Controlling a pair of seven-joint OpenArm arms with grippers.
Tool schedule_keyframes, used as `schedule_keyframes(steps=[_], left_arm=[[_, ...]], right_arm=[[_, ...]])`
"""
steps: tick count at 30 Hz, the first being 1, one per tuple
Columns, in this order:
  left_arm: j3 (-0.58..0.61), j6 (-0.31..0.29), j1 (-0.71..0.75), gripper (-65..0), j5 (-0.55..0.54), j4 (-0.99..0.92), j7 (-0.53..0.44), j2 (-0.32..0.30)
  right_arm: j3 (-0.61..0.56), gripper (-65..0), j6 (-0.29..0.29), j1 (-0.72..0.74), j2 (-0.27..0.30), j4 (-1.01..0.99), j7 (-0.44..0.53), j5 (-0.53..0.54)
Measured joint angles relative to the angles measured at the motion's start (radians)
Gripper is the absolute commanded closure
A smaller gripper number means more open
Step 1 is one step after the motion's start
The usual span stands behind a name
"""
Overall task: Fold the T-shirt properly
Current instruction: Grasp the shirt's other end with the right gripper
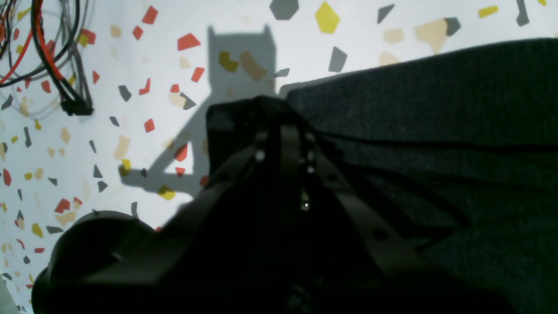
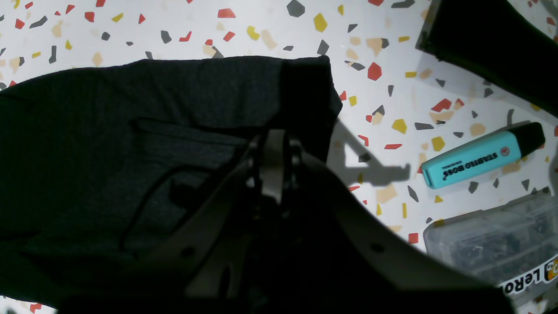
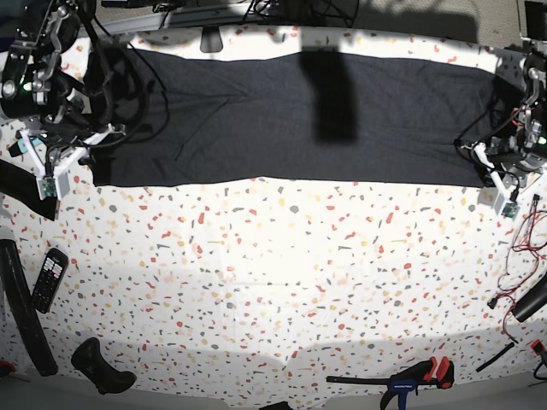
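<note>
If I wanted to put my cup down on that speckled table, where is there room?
The wide middle of the table is bare, bordered by the T-shirt behind and the clamp in front. The left edge is crowded: a calculator and black tools. The right edge holds cables.

The T-shirt lies spread across the table's far edge.

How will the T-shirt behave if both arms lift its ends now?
Probably floppy: the T-shirt lies flat with soft creases, so its unsupported middle would likely sag. The left gripper and right gripper pinch bunched corners, so the fabric may slip.
</note>
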Motion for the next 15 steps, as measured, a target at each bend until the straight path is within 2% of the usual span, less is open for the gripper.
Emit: schedule_keyframes(steps=[3,4,7,9,11,15], left_arm=[[0.0,0.0,0.0,-0.2,0.0,0.0,0.0,0.0],[0.0,0.0,0.0,-2.9,0.0,0.0,0.0,0.0],[0.0,0.0,0.0,-17.9,0.0,0.0,0.0,0.0],[0.0,0.002,0.0,-26.1,0.0,0.0,0.0,0.0],[0.0,0.003,0.0,-28.4,0.0,0.0,0.0,0.0],[0.0,0.002,0.0,-28.4,0.038,0.0,-0.009,0.0]], right_arm=[[0.0,0.0,0.0,0.0,0.0,0.0,0.0,0.002],[0.0,-0.1,0.0,0.0,0.0,0.0,0.0,0.002],[0.0,-13.1,-0.001,0.0,0.0,0.0,0.0,-0.001],[0.0,-18.9,-0.002,0.0,0.0,0.0,0.004,-0.006],[0.0,-22.4,-0.003,0.0,-0.002,0.0,0.037,-0.041],[0.0,-22.8,-0.003,0.0,-0.002,0.0,0.118,-0.098]])
